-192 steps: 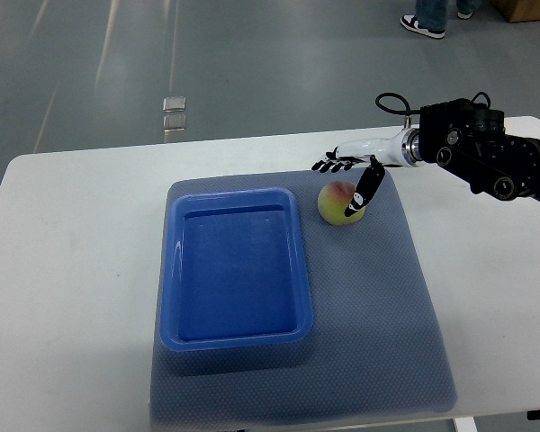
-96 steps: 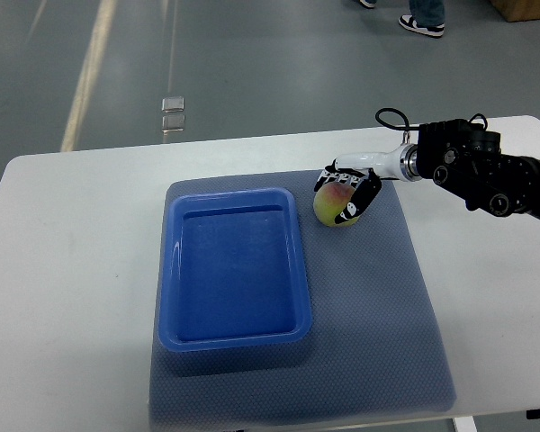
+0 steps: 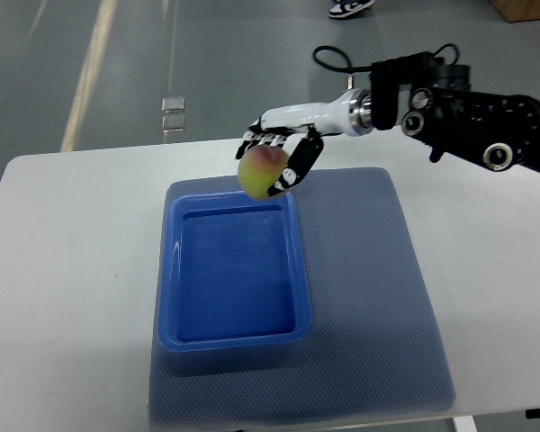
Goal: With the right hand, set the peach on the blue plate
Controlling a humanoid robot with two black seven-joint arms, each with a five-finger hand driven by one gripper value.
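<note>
Top view of the work surface, read from left to right with the deep rectangular blue plastic plate (image 3: 234, 270) as the landmark. The plate is sitting on the left part of a grey textured rectangular mat (image 3: 369, 297), which is lying on a white rounded table (image 3: 72, 270); the mat is extending well to the right of the plate. Above the plate's far rim, toward its right corner, the round yellow-green peach with a red blush (image 3: 260, 170) is hanging clear of the mat, and a faint shadow is falling on the plate's far wall beneath it. The right hand (image 3: 279, 157), white with black fingers, is clamping the peach, its fingers (image 3: 255, 139) curling over the top and its thumb pressing the fruit's right side. Further right of the plate, the black right arm (image 3: 468, 112) is reaching in from the picture's right edge.
</note>
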